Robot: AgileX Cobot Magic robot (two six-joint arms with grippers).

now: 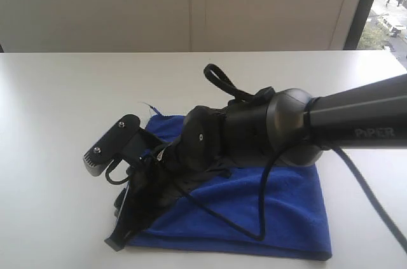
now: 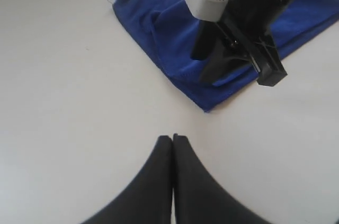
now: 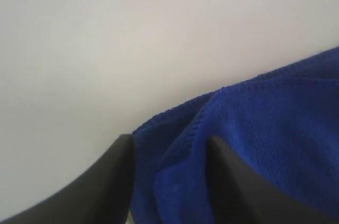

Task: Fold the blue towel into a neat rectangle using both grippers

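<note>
While your right gripper (image 3: 168,139) straddles the left edge of the blue towel (image 1: 280,205), fingers spread, likely lining up a grasp, your left gripper (image 2: 172,138) holds its fingers pressed together; next, close the right gripper.

- You have soft, even daylight. The window (image 1: 389,8) up and to the right of the blue towel (image 1: 286,205) is washed out pale.
- The white table (image 1: 57,103) around the towel reads bright and slightly flat.
- Beneath the right arm (image 1: 356,119) the towel darkens in soft shadow.
- In the right wrist view, the right gripper's fingers (image 3: 106,181) beside the towel are blurred, and the towel's pile is only softly resolved.
- In the left wrist view, the left gripper (image 2: 172,138) is out of focus. The towel beyond it is sharper.
</note>
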